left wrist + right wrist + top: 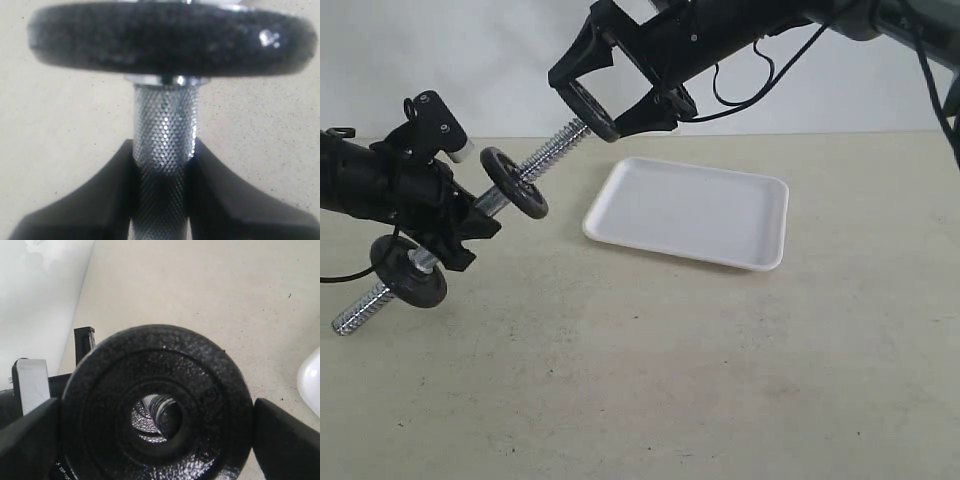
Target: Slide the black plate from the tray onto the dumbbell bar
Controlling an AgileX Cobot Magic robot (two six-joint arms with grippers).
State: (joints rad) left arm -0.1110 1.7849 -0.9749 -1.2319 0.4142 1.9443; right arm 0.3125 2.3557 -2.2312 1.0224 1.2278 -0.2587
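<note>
My right gripper (607, 98) is shut on the black plate (593, 108) by its rim, holding it in the air at the upper threaded tip of the dumbbell bar (555, 146). Through the centre hole of the black plate (200, 390) the threaded end of the bar (169, 415) shows, off centre towards one side. My left gripper (460, 225) is shut on the bar's knurled middle (164, 130) and holds it tilted above the table. Two other black discs (515, 182) (410, 272) sit on the bar, one on each side of that grip. The white tray (690, 210) holds nothing.
The tray lies on the beige table right of the bar, below the right arm. A corner of the tray (311, 380) shows in the right wrist view. A pale wall stands behind the table.
</note>
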